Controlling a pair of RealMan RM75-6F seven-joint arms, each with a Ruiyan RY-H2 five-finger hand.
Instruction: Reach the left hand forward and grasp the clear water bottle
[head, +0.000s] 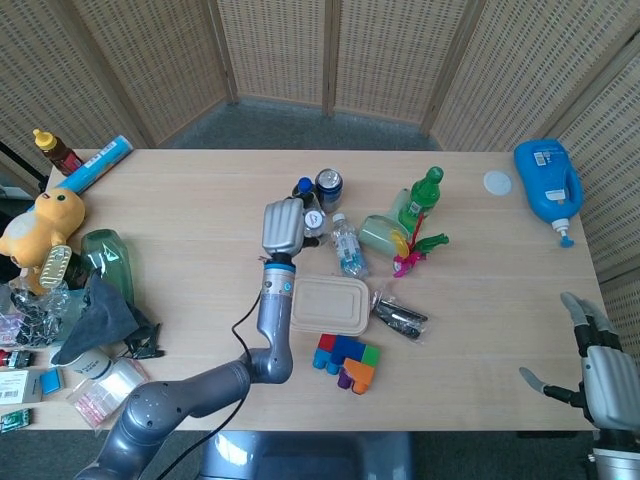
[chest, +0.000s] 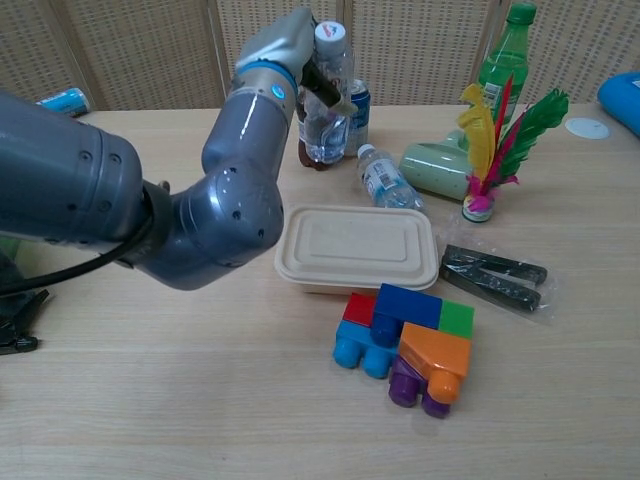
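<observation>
My left hand grips a clear water bottle with a white cap, holding it upright above the table. In the chest view the left hand wraps the bottle's upper part from the left. In the head view only the bottle's cap and a bit of its body show past the fingers. A second clear bottle lies on its side on the table just right of it, also visible in the chest view as the lying bottle. My right hand hangs open off the table's right front corner.
A beige lidded box sits right in front of the held bottle, with toy blocks nearer. A can and a dark blue-capped bottle stand behind. A green bottle, feather toy and black packet lie right.
</observation>
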